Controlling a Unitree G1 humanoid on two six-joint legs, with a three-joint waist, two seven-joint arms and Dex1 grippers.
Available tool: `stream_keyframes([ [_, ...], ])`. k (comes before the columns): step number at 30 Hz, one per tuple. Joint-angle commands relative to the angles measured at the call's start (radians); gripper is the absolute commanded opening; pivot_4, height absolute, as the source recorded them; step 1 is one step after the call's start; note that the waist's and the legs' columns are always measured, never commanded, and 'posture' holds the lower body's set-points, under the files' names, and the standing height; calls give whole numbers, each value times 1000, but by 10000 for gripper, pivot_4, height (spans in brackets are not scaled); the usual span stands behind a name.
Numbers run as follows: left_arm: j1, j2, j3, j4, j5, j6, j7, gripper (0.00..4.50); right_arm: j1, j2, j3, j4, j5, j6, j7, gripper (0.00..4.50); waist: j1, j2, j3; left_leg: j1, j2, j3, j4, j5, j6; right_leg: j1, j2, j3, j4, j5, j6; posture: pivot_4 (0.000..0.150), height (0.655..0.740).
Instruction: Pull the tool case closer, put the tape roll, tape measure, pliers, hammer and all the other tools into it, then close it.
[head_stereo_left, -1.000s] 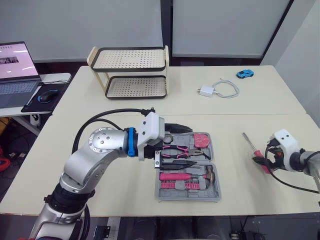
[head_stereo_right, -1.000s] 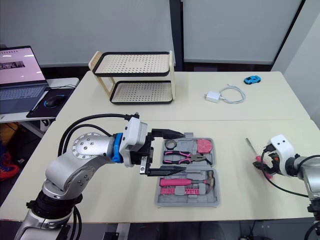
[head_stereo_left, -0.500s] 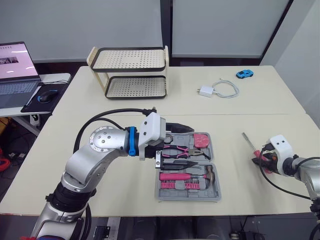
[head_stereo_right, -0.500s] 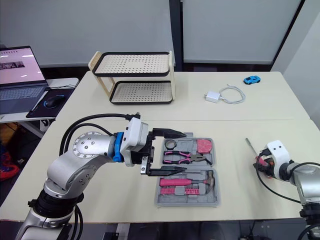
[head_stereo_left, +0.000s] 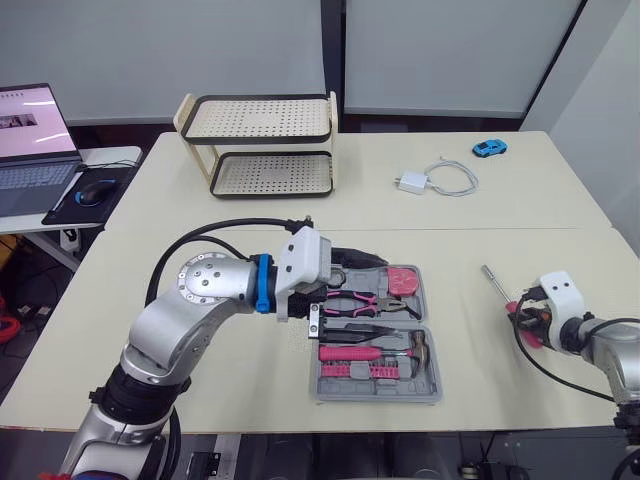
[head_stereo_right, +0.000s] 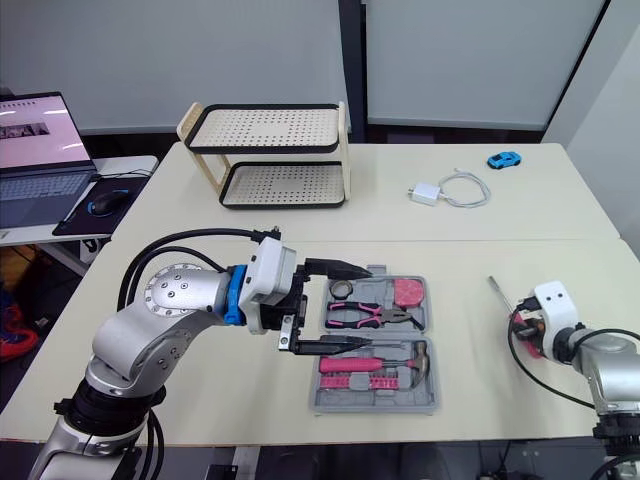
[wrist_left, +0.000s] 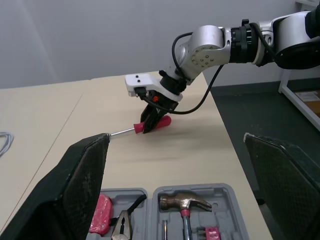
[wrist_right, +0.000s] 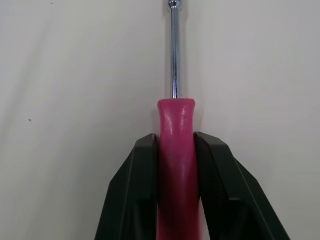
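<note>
The grey tool case (head_stereo_left: 378, 392) lies open at the table's front middle. It holds pink-handled pliers (head_stereo_left: 355, 300), a hammer (head_stereo_left: 375, 352) and a pink tape measure (head_stereo_left: 402, 281). My left gripper (head_stereo_left: 385, 292) hangs open high above the case's left half, its fingers (wrist_left: 80, 185) wide apart with nothing between them. Far to the right, my right gripper (head_stereo_left: 525, 322) is shut on the pink handle of a screwdriver (wrist_right: 176, 145). The screwdriver's steel shaft (head_stereo_left: 497, 284) points away across the table, and both fingers (wrist_right: 140, 180) press the handle's sides.
A two-tier perforated rack (head_stereo_left: 265, 145) stands at the back left. A white charger with its cable (head_stereo_left: 435, 180) and a blue toy car (head_stereo_left: 489, 148) lie at the back right. On a side table to the left sit a laptop (head_stereo_left: 30, 140) and a mouse (head_stereo_left: 90, 190).
My right gripper has closed on the screwdriver's pink handle, and the screwdriver has shifted slightly with it. The left arm has stayed over the case.
</note>
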Motion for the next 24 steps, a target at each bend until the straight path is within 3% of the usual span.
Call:
stream_keyframes([
  [1, 26, 24, 24, -37, -16, -16, -17, 45000, 35, 19, -40, -164, 44, 98, -32, 7908, 0, 0, 0, 0, 0, 0, 0, 0, 0, 0, 0, 0, 0, 0, 0, 1500, 7400],
  [11, 46, 35, 20, -44, -12, -23, -19, 45000, 139, 158, -63, -437, 91, 267, -179, 7908, 1, 0, 0, 0, 0, 0, 0, -1, 2, -1, 0, 0, 0, 0, 0, 1500, 7400],
  [24, 58, 55, 22, -44, -14, -32, -33, 45000, 212, 288, -26, -605, 110, 357, -274, 7908, 0, 0, 0, -1, 0, 0, -1, -2, 3, -3, 1, 1, 2, 0, 0, 1500, 7400],
])
